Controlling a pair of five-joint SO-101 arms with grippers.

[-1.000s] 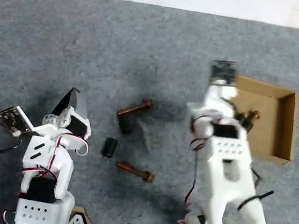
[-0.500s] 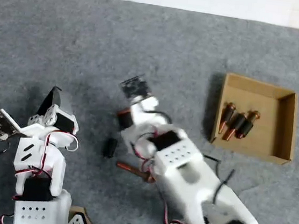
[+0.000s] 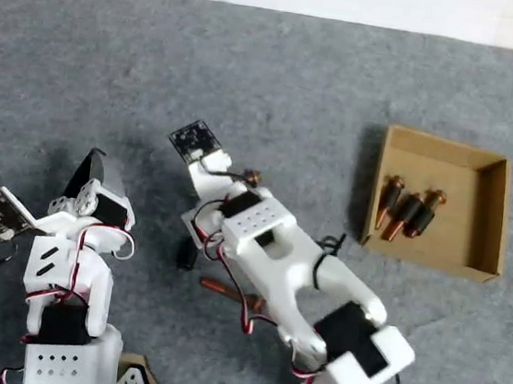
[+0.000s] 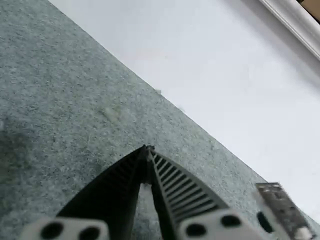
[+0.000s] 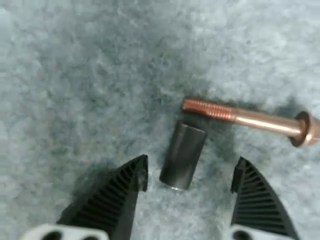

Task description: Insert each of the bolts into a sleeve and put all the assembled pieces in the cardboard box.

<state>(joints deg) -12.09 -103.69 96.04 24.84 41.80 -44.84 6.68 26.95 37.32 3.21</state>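
Right gripper (image 5: 191, 169) spread above a sleeve (image 5: 183, 156)
The dark sleeve lies between its fingertips on the grey worktop (image 3: 344, 72), a copper bolt (image 5: 250, 120) just beside. Left gripper (image 4: 148, 155) is pressed together, empty. Assembled pieces (image 3: 409, 211) lie in the cardboard box (image 3: 490, 219).

My white plastic arms (image 3: 294, 270) carried black servos (image 3: 352, 331), red and black cables (image 3: 329, 248), and black ribbed gripper fingers (image 5: 120, 195).

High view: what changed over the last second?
Right arm swung from over the cardboard box to mid-table; its pincer now hangs open over a sleeve beside a bolt. Left pincer, shut, shifted slightly outward. Second bolt and second sleeve stayed put, as did the boxed pieces.
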